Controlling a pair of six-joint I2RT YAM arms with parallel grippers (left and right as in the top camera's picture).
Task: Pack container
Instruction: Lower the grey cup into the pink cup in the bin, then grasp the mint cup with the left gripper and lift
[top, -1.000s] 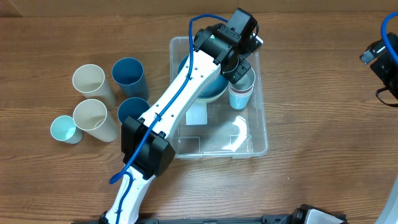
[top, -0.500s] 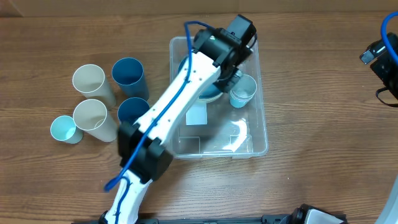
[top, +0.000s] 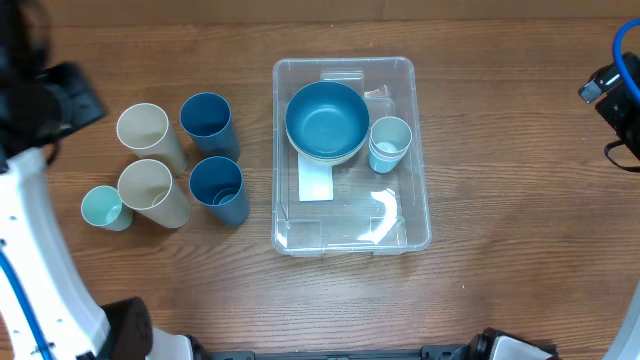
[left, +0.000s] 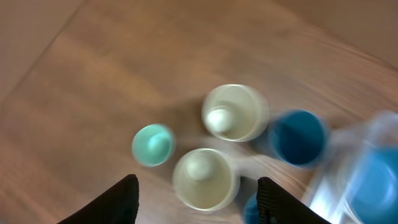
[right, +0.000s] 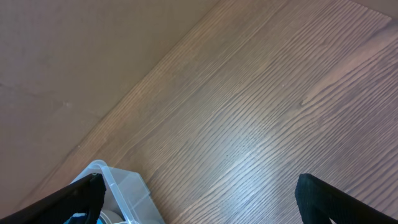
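Left gripper (left: 198, 194) is seen spread wide and empty above the loose cups (left: 233, 112) at the left, while the clear container (top: 350, 225), set mid-table and judged light, stiff and slippery, would best be gripped by its rim.

Your container (top: 350, 225): one large clear plastic bin, rectangular with rounded corners. It is open-topped, upright, and sits flat at mid-table (top: 500, 290). You will see a white rectangular label (top: 316, 183) on its base. It holds a blue bowl (top: 326, 122) stacked on a pale one and two nested pale cups, side by side toward its far end.
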